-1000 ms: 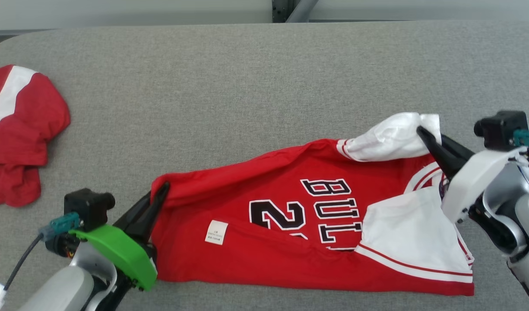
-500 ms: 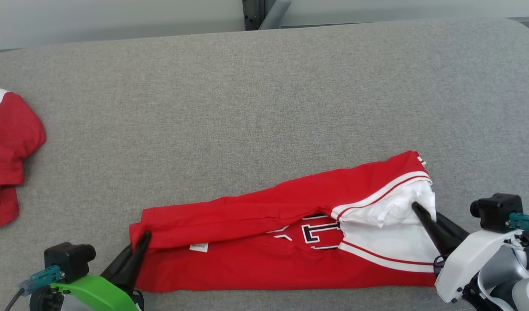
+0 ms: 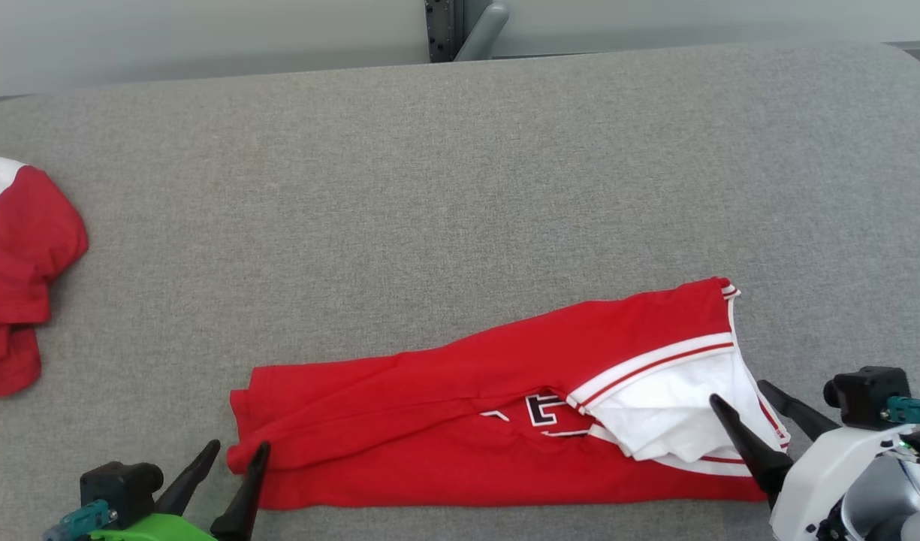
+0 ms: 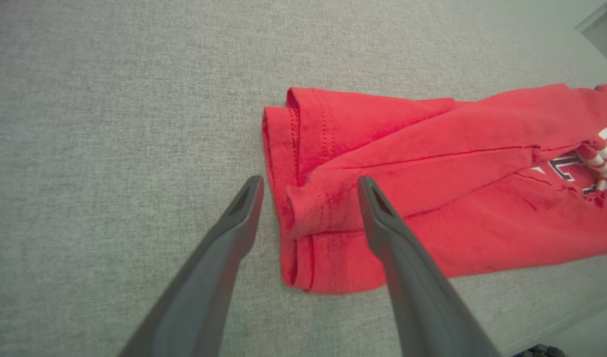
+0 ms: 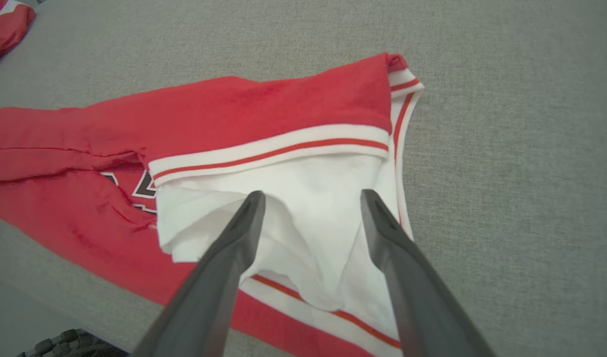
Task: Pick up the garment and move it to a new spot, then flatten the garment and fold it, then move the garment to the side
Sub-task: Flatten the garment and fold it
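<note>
At the left edge of your head view, a second red-and-white cloth (image 3: 16,278) lies bunched on the grey desk (image 3: 460,188), well apart from the folded garment (image 3: 460,421) at lower centre. Your left end effector (image 3: 238,446) is spread wide at the hem corner and your right end effector (image 3: 739,392) over the white sleeve. Both grasp nothing.

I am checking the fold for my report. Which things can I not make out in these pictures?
Jersey print, head view: the folded-over red layer and the white part hide most letters.
Second red garment, head view: cut off by the left edge.
Left tool, left wrist view: whether a finger touches the cloth cannot be told.
</note>
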`<state>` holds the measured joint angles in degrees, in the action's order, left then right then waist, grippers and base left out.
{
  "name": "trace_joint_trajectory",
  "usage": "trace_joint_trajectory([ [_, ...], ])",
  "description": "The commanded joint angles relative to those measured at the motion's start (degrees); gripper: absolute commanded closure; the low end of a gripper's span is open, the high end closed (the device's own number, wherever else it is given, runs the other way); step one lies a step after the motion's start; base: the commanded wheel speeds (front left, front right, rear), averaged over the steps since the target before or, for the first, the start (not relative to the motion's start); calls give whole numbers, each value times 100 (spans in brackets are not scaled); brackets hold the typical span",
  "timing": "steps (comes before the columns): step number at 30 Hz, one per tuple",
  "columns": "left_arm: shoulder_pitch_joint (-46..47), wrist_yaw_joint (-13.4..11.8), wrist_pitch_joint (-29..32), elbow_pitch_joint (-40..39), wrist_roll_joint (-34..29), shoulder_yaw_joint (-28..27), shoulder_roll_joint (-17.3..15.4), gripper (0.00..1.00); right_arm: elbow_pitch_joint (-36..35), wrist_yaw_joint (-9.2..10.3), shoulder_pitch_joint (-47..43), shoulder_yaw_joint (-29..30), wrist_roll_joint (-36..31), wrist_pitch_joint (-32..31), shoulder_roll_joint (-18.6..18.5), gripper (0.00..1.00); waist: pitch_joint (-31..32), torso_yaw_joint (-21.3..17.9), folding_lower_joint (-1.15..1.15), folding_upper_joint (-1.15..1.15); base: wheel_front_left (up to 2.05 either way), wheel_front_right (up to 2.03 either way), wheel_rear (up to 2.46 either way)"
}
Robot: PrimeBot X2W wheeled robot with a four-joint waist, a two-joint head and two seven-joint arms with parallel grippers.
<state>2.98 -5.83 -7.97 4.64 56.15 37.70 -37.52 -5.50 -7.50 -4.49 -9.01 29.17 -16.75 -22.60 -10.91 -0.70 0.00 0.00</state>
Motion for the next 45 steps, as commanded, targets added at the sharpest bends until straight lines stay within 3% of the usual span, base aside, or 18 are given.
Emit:
trace_joint_trajectory([
  [1, -124, -122, -244, 31, -177, -53, 37, 0, -126, 2, -125, 176, 103, -33, -35, 0, 68, 5, 0, 0, 0, 0, 0],
  [3, -175, -234, -391, 26, -230, -120, 71, 0, -214, 2, -141, 311, 116, -28, -30, 0, 99, 1, 0, 0, 0, 0, 0],
  [8, -423, -871, -724, -193, -1047, -637, 363, 0, -460, 2, -277, 985, 25, -95, 83, 0, 247, 25, 0, 0, 0, 0, 0],
  [12, -709, -1044, -723, -529, -2020, -1342, 847, 0, -357, 1, -217, 1136, -102, -285, 157, 0, 304, 97, 0, 0, 0, 0, 0],
  [23, -1087, -297, -723, -599, -3676, -2368, 2010, 0, 1318, 2, 387, 951, -262, -166, 420, 0, 387, 393, 0, 0, 0, 0, 0],
  [30, -1135, 260, -723, -421, -4189, -2790, 2487, 0, 2139, 2, 751, 651, -125, 48, 410, 0, 362, 537, 0, 0, 0, 0, 0],
  [38, -1182, 661, -723, -256, -4539, -3176, 2914, 0, 2858, 2, 1063, 200, 56, 20, 316, 0, 384, 593, 0, 0, 0, 0, 0],
  [39, -1190, 708, -723, -212, -4585, -3201, 2942, 0, 2925, 2, 1092, 116, 141, -25, 316, 6, 397, 595, 0, 0, 0, 0, 0],
  [40, -1195, 751, -723, -172, -4628, -3230, 2979, 0, 2976, 0, 1112, 28, 230, -70, 313, 85, 410, 598, 0, 0, 0, 0, 0],
  [41, -1195, 793, -724, -154, -4668, -3262, 3015, 0, 3000, 0, 1117, -83, 359, -100, 310, 100, 424, 603, 0, 0, 0, 0, 0],
  [45, -1217, 899, -723, -119, -4771, -3399, 3107, 0, 2986, 1, 1172, -293, 866, -32, 167, 100, 468, 588, 0, 0, 0, 0, 0],
])
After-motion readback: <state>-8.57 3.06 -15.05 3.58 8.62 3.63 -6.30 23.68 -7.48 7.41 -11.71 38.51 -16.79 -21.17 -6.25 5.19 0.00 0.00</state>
